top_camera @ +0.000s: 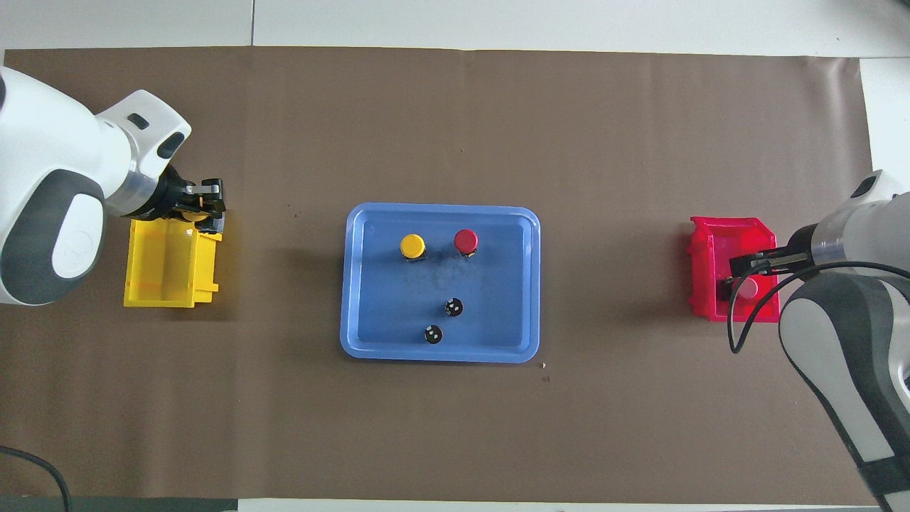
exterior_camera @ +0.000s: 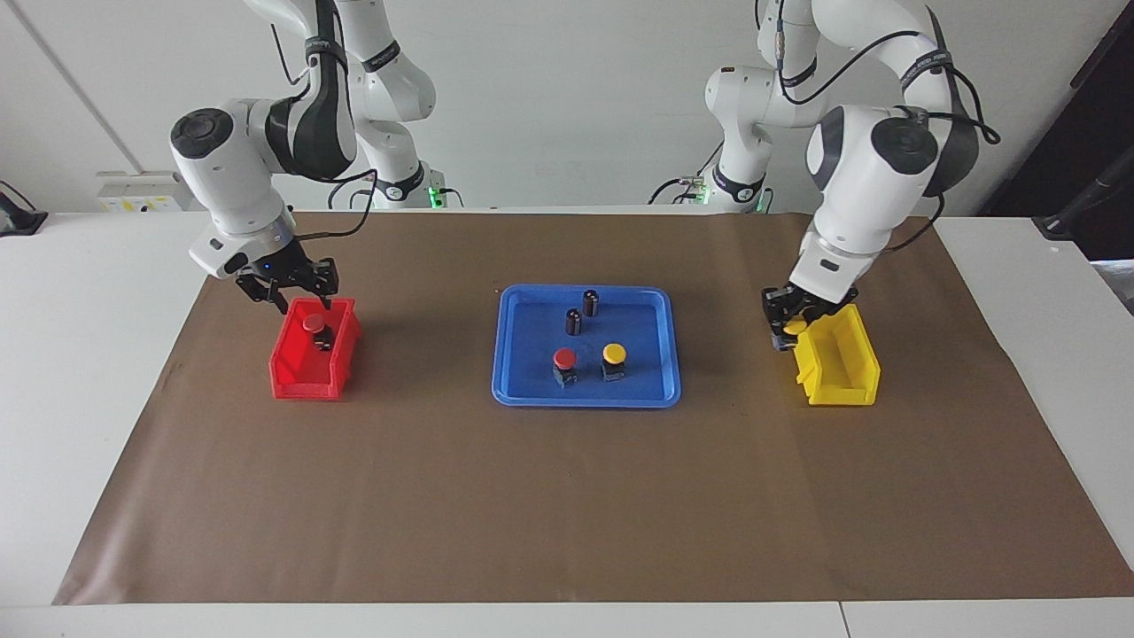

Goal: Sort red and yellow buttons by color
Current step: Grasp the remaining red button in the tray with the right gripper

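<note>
My left gripper (exterior_camera: 788, 324) (top_camera: 206, 210) is shut on a yellow button (exterior_camera: 795, 328) and hangs over the tray-side rim of the yellow bin (exterior_camera: 842, 390) (top_camera: 163, 267). My right gripper (exterior_camera: 288, 291) (top_camera: 748, 263) stands open just above the red bin (exterior_camera: 301, 381) (top_camera: 711, 256). A red button (exterior_camera: 314, 326) (top_camera: 746, 288) lies loose inside that bin. On the blue tray (exterior_camera: 509, 390) (top_camera: 355, 341) a second red button (exterior_camera: 564, 359) (top_camera: 466, 242) and a second yellow button (exterior_camera: 614, 354) (top_camera: 412, 246) stand side by side.
Two small dark capless cylinders (exterior_camera: 591, 303) (exterior_camera: 574, 321) stand in the tray, nearer to the robots than the buttons. A brown mat (exterior_camera: 567, 496) covers the table. The tray is in the middle, with one bin toward each arm's end.
</note>
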Motion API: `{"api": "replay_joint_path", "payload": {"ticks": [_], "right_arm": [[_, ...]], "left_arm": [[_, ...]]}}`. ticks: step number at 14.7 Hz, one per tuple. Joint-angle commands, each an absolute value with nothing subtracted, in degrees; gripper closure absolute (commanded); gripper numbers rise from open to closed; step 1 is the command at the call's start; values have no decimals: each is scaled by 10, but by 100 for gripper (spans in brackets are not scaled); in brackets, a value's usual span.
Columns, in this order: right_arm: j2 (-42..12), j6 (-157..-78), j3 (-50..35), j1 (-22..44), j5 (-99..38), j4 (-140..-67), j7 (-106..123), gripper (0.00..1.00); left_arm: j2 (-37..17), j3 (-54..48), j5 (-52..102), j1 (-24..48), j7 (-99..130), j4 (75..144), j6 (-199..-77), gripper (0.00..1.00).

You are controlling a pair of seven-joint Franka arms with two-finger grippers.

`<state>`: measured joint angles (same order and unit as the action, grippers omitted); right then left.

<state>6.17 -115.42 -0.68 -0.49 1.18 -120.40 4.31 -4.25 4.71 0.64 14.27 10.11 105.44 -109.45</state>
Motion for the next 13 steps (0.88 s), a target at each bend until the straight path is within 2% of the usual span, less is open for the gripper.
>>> {"api": "replay_joint_path", "payload": {"ticks": [1, 4, 6, 9, 13], "right_arm": [[-35, -1108, -13, 102, 8, -1050, -130, 24], [-187, -1064, -15, 221, 17, -852, -322, 24], [-260, -1084, -14, 285, 28, -804, -389, 24], [-275, -1162, -16, 311, 55, -842, -422, 29], [-269, -1185, -16, 316, 54, -885, -423, 33]], "left_arm": [[-31, 40, 1, 107, 37, 1077, -1090, 94], [-1, 40, 1, 69, 3, 1140, -1126, 97], [23, 40, 1, 62, 2, 1209, -1178, 97], [30, 40, 1, 57, 1, 1252, -1211, 97], [28, 40, 1, 56, 3, 1302, -1258, 96]]}}
